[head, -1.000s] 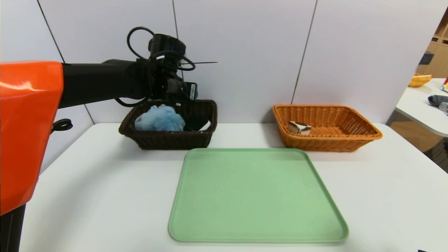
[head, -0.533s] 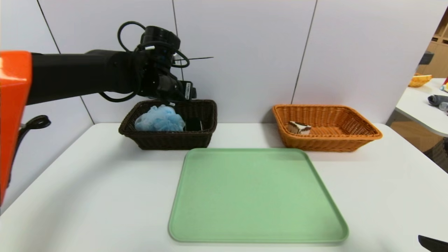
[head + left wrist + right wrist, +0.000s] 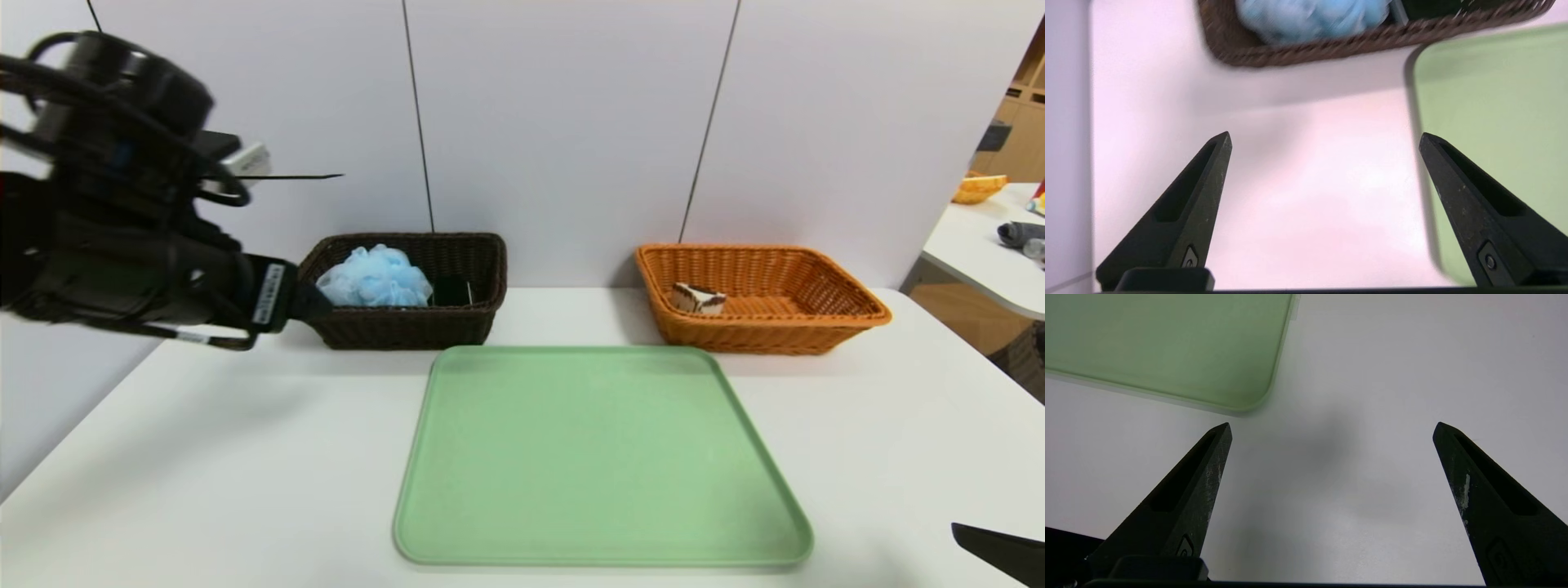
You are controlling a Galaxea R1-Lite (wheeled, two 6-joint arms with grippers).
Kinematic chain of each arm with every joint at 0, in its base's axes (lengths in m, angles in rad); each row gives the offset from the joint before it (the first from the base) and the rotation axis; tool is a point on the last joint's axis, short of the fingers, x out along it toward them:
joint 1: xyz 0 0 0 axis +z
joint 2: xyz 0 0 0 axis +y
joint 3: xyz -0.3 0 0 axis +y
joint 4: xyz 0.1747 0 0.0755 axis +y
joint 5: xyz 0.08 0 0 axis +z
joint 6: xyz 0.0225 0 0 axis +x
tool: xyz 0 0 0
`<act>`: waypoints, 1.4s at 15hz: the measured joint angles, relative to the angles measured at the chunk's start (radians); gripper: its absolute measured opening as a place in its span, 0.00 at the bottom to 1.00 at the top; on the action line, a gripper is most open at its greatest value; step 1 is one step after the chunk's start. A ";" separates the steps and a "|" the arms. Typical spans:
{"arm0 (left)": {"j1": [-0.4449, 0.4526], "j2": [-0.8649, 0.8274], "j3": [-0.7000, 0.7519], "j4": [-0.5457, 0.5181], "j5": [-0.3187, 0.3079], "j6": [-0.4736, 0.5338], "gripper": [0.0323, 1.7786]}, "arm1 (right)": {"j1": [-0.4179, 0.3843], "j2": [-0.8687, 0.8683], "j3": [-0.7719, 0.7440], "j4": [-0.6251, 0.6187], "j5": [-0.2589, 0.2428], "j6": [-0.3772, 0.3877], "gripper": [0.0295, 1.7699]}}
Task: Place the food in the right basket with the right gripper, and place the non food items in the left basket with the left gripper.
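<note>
1. Landmark: green tray (image 3: pixel 604 457), lying on the white table (image 3: pixel 245 490).
2. My left gripper (image 3: pixel 1325 134) is above the table, off the tray's left side. Jaws wide apart, nothing between them.
3. My right gripper (image 3: pixel 1334 424) is parked over the table, off the tray's near right corner. Jaws wide apart, nothing held.
4. Dark brown basket (image 3: pixel 408 327): beyond the tray's far left corner. Inside, on the side farther from the tray's centreline, sits the light-blue pouf (image 3: pixel 375 278). Black block (image 3: pixel 451 292), with a thin pale edge, is in the same basket, on the side nearer that centreline; front rim partly hides it.
5. Orange-tan basket (image 3: pixel 767 335): beyond the tray's far right corner. Cake slice (image 3: pixel 698 299), cream with brown drips, rests inside, at the end nearer the tray's centreline.
6. Writing: white label (image 3: pixel 269 293) on my left wrist, left of the tray's far left corner, carries small dark print, too small to read. No brand legible.
</note>
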 joint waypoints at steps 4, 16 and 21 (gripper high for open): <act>0.026 -0.341 0.271 -0.032 0.090 -0.001 0.93 | -0.010 0.005 0.002 0.036 -0.005 -0.013 0.96; 0.262 -0.904 0.637 -0.051 0.096 0.013 0.95 | -0.119 -0.129 -0.004 0.097 -0.024 -0.051 0.96; 0.327 -1.077 0.768 -0.120 0.016 0.066 0.95 | -0.140 -0.241 0.013 0.097 -0.026 -0.051 0.96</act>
